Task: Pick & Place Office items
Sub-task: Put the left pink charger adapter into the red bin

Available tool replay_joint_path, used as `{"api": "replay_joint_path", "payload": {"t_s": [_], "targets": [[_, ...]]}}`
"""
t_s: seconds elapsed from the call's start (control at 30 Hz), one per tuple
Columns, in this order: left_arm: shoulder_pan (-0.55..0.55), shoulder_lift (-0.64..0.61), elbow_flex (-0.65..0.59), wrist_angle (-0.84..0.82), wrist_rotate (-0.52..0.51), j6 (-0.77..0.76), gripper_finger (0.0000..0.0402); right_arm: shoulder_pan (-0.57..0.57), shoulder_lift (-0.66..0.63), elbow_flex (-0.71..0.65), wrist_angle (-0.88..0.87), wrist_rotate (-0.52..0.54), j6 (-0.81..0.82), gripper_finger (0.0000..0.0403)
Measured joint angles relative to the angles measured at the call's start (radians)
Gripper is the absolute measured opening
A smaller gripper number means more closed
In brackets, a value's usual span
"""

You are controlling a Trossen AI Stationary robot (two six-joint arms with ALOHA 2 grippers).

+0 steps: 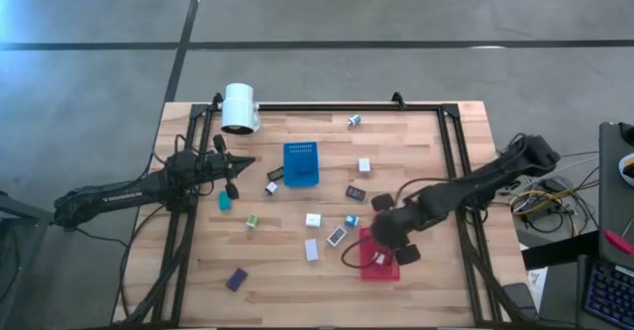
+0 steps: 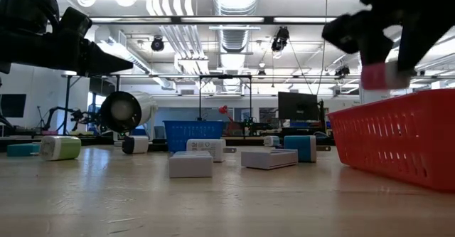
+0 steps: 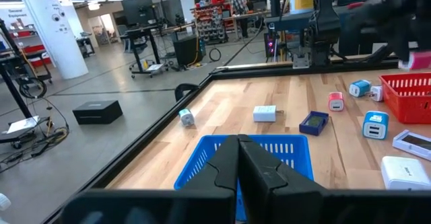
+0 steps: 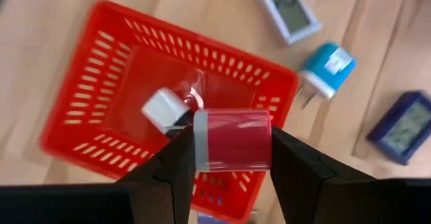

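Observation:
My right gripper (image 1: 388, 239) hangs over the red tray (image 1: 380, 267), shut on a pink-red block (image 4: 232, 140), one of the office items. The block also shows in the low view (image 2: 377, 75), above the tray's rim (image 2: 398, 134). A white block (image 4: 163, 109) lies inside the tray. Other office items lie flat on the table: a teal block (image 1: 225, 200), a green one (image 1: 253, 221), a purple piece (image 1: 236, 278) and white blocks (image 1: 313, 219). My left gripper (image 3: 239, 160) is shut and level at the table's left, pointing at the blue tray (image 1: 300, 164). My right gripper pinches the pink-red block by two opposite sides (image 4: 202, 143) between its two fingers (image 4: 172, 167). The fingers come from above, slanting steeply down. The block is lifted clear, level, above the red tray's inside.
A white cylinder (image 1: 239, 107) lies on its side at the far left of the table. A teal block (image 4: 326, 66), a white flat piece (image 4: 289, 9) and a dark blue flat piece (image 4: 404, 126) lie beside the red tray. A black frame (image 1: 327, 106) edges the table.

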Motion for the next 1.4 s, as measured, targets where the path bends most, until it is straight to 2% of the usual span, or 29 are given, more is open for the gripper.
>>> {"api": "replay_joint_path", "payload": {"t_s": [0.3,0.5,0.83,1.17,1.4], "targets": [[0.0,0.0,0.0,0.0,-0.001,0.014,0.0013,0.0,0.198,0.093,-0.015,-0.096,-0.03,0.0147],[0.0,0.0,0.0,0.001,-0.001,0.014,0.0012,-0.001,0.281,0.133,-0.05,-0.11,-0.037,0.0147],[0.0,0.0,0.0,0.001,-0.001,0.011,0.0013,-0.003,0.325,0.133,-0.049,-0.135,-0.044,0.0148],[0.0,0.0,0.0,0.001,-0.001,0.011,0.001,-0.003,0.324,0.132,-0.048,-0.135,-0.028,0.0197],[0.0,0.0,0.0,0.001,-0.001,0.011,0.0012,-0.003,0.319,0.133,-0.064,-0.131,-0.02,0.0214]]}}
